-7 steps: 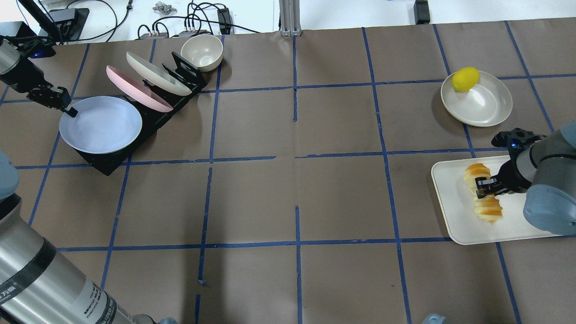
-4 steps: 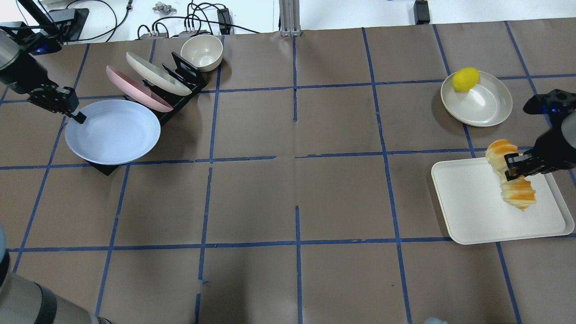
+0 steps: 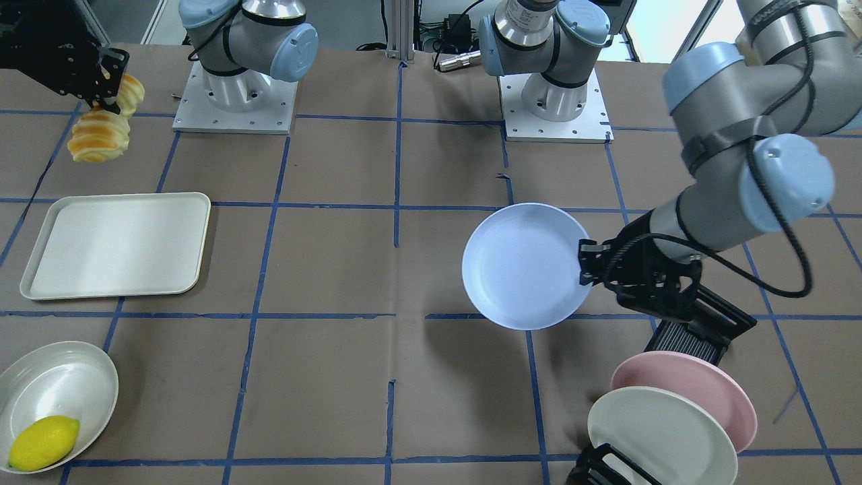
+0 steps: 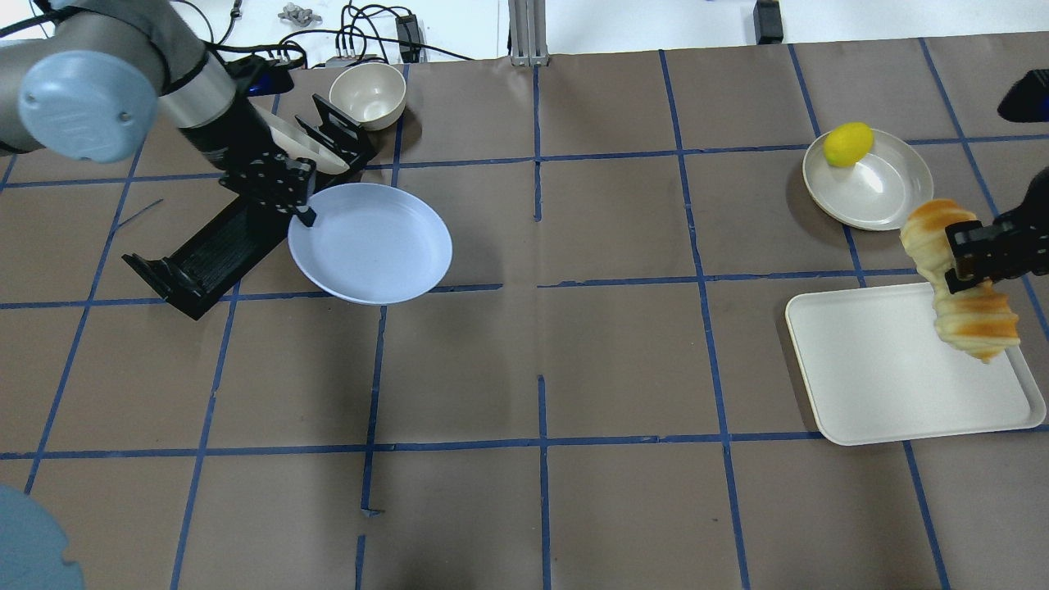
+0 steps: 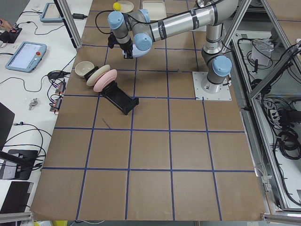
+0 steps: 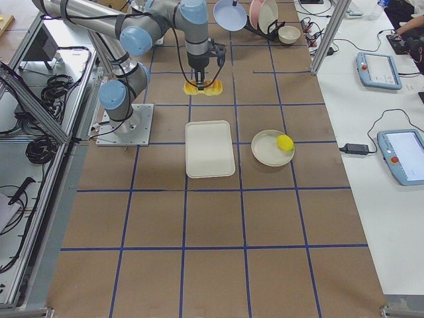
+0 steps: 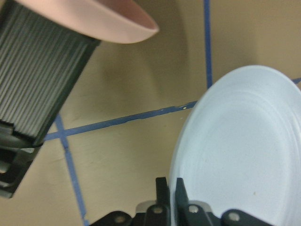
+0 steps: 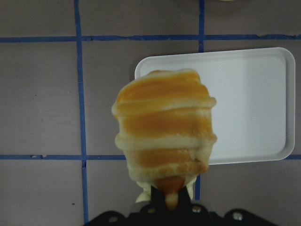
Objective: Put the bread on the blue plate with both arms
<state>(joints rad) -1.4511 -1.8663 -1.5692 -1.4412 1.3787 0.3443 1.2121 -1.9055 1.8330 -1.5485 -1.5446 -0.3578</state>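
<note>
The bread, a ridged loaf with orange and cream stripes, hangs in my right gripper, which is shut on its middle, in the air over the white tray's far right corner. It fills the right wrist view and shows in the front view. The blue plate is held by its rim in my left gripper, off the black rack and above the table. The front view shows the plate tilted a little in the left gripper, and the left wrist view shows the fingers pinching the plate's rim.
A white tray lies bare at the right. Behind it a cream plate holds a yellow lemon. The black rack at the left holds a pink plate and a cream plate. A cream bowl stands behind the rack.
My left gripper has carried the blue plate off the rack and to the right, toward the table's middle. My right gripper has lifted the bread off the tray and higher.
</note>
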